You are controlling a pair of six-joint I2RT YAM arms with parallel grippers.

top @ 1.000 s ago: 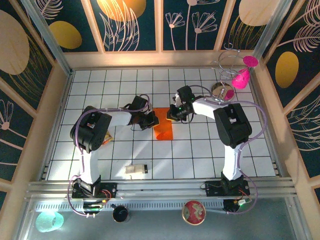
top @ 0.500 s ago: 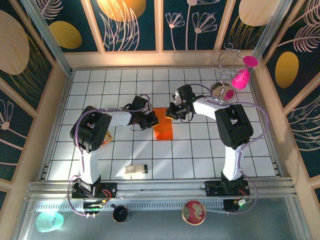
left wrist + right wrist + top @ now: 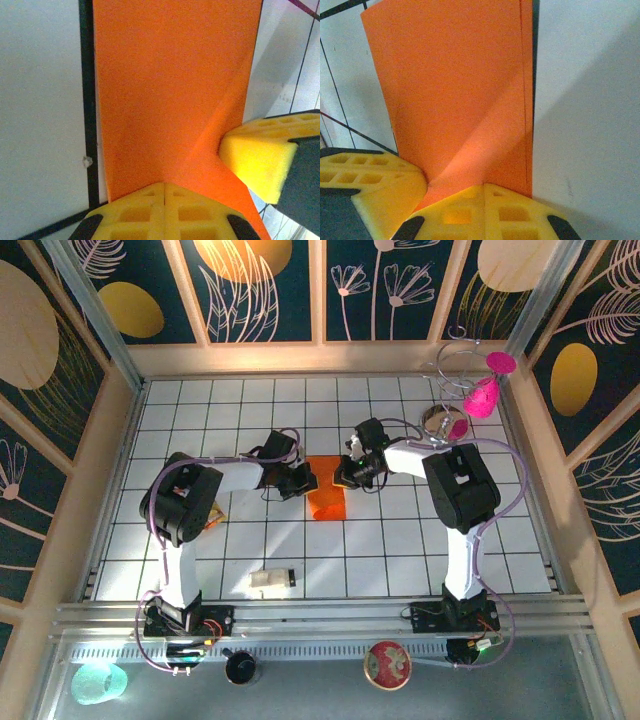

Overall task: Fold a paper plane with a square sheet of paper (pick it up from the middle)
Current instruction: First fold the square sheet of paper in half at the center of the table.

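A thin bright orange sheet of paper (image 3: 327, 502), folded into a narrow strip, is lying near the middle of the white tiled desk (image 3: 400, 550), its long sides running from the far edge toward the near edge. The left gripper (image 3: 303, 480) is sitting at the strip's left side and the right gripper (image 3: 343, 472) at its right side, both at the far half of the paper and close to each other.

In the left wrist view, the left gripper's yellow pads are pressing fully together with their tips on the paper's edge, where a diagonal crease is running away from them. In the right wrist view, the right gripper's yellow pads are likewise meeting with no gap, tips on the opposite edge beside another slanting crease. I cannot tell whether either is pinching the paper or only pressing on it.

A small beige block (image 3: 271, 580) is lying toward the near edge, well apart from the paper.
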